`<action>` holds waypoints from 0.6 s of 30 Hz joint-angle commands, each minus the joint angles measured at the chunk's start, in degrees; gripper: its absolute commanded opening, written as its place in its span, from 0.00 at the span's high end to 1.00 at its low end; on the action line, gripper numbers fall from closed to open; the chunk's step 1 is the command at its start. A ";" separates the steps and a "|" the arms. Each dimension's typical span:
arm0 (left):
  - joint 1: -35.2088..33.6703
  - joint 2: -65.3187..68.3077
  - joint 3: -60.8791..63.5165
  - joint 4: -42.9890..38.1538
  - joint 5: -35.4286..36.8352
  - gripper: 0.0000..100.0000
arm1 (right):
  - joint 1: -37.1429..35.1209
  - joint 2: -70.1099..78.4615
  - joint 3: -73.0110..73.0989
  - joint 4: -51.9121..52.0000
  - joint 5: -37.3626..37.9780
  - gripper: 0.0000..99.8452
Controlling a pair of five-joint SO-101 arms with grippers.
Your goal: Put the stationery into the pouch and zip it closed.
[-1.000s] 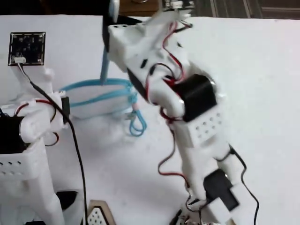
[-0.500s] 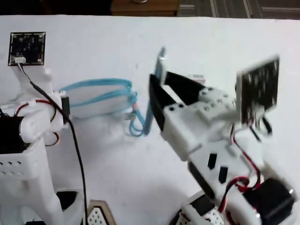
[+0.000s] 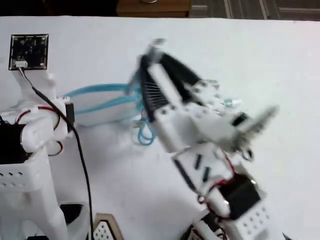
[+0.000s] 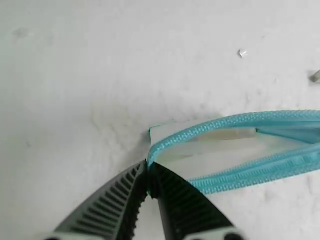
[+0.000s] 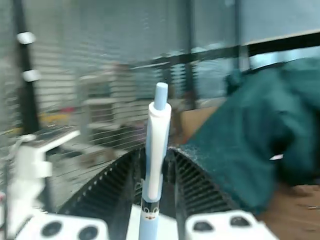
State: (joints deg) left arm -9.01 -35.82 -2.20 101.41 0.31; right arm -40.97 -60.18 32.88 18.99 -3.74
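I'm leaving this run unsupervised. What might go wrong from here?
The pouch gapes only as a narrow slit, so the pen may catch on the zipper. The left gripper pinches just the pouch's corner; a push might swing the pouch or tug it free. The pen juts past the right gripper, so it might pivot on contact.
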 commanded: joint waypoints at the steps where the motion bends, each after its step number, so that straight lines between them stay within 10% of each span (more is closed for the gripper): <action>1: 0.13 -0.31 -0.18 -0.88 -0.09 0.98 | -4.79 6.20 -3.25 -1.19 0.79 0.98; 18: 0.31 -0.31 -0.18 -0.88 0.00 0.98 | -1.71 14.20 -5.98 -10.07 1.23 0.98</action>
State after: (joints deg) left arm -9.01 -35.82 -2.20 101.41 0.31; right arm -43.43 -45.67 34.11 9.76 -3.21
